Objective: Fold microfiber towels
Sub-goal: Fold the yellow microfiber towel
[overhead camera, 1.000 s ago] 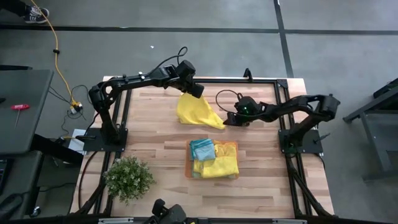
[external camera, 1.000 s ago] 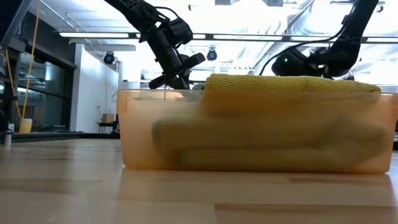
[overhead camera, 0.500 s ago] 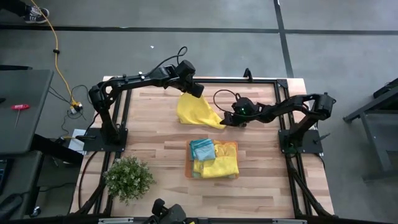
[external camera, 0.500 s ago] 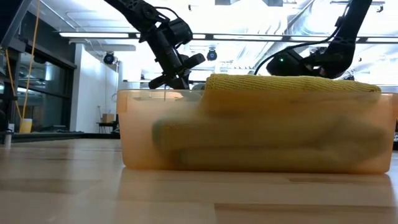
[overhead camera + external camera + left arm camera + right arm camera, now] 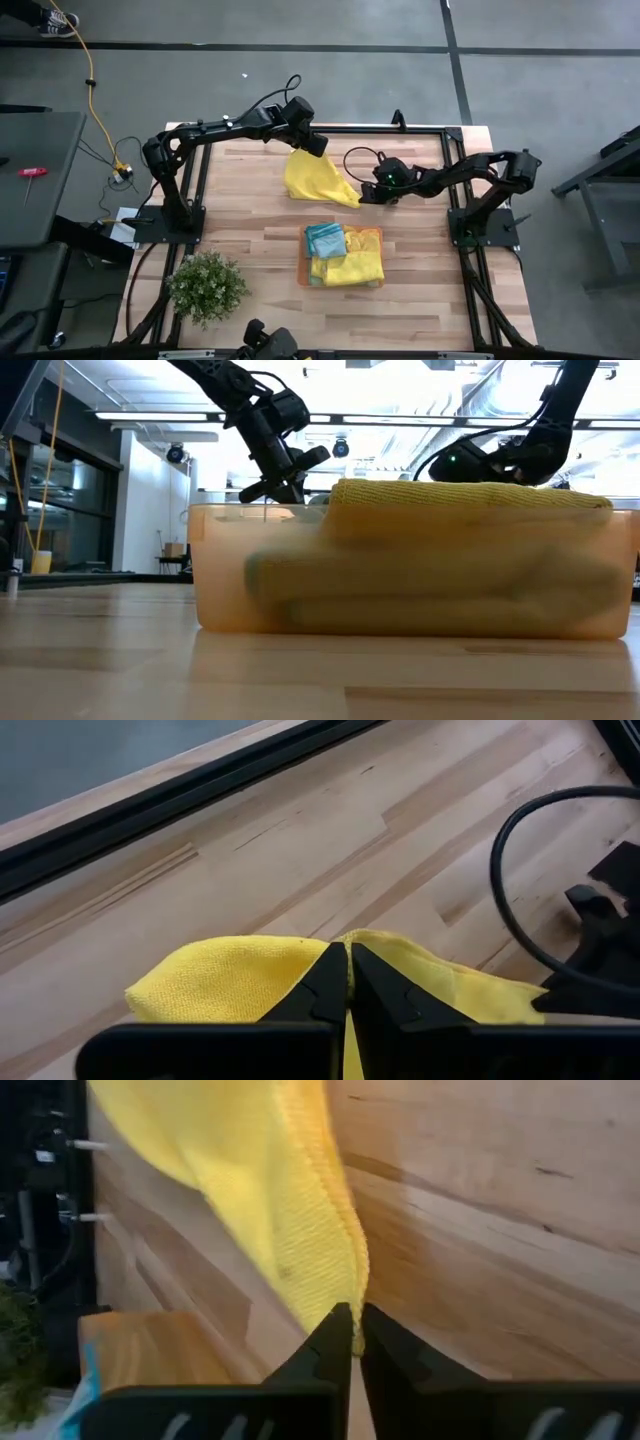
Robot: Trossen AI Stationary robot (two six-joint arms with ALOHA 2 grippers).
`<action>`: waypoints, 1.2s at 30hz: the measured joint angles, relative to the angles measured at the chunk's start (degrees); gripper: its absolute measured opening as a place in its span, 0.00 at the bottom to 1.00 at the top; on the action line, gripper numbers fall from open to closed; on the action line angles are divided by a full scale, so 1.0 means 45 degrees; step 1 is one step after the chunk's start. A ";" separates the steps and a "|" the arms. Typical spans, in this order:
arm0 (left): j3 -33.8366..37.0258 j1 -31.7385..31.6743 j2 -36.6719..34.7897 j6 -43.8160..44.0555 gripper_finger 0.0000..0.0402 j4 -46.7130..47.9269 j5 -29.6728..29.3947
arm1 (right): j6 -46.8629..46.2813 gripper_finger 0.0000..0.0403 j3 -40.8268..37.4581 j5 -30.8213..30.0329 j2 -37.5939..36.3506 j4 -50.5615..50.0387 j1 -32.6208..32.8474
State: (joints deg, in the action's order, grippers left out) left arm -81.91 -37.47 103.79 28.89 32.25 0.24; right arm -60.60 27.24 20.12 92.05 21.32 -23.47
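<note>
Folded towels (image 5: 345, 258) already in tray (image 5: 375, 234). Yellow towel (image 5: 315, 178) mid-worktop unfolded: left end effector (image 5: 316, 146) pinching far corner, right end effector (image 5: 362, 197) pinching near corner.

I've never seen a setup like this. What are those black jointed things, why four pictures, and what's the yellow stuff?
Those are two robot arms at a wooden table. One picture looks straight down, one looks level from the tabletop, and two come from cameras on the wrists. The yellow towel is a soft cloth to be folded. The left gripper is shut on its far edge; the right gripper is shut on its near corner. An orange tray holds more towels, yellow and teal. A potted plant stands at a corner.
</note>
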 joint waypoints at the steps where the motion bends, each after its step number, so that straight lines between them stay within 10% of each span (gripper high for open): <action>1: 0.0000 0.0000 0.0000 -0.0059 0.00 0.0000 0.0077 | 0.0103 0.03 0.0000 0.0000 -0.0156 -0.0025 -0.0013; 16: 0.0001 -0.1234 -0.4017 -0.0733 0.00 0.0059 0.1368 | 0.2855 0.00 0.2867 -0.0098 -0.6131 -0.4927 -0.2470; 36: -0.2584 -0.2998 -0.4974 -0.6500 0.00 0.0187 -0.0981 | 1.1576 0.00 1.5819 -0.1677 -0.1555 -1.5671 -0.6173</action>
State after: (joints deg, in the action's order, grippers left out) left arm -93.54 -50.96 81.41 -0.37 33.09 -4.18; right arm -8.51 98.43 12.57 85.05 -49.20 -51.24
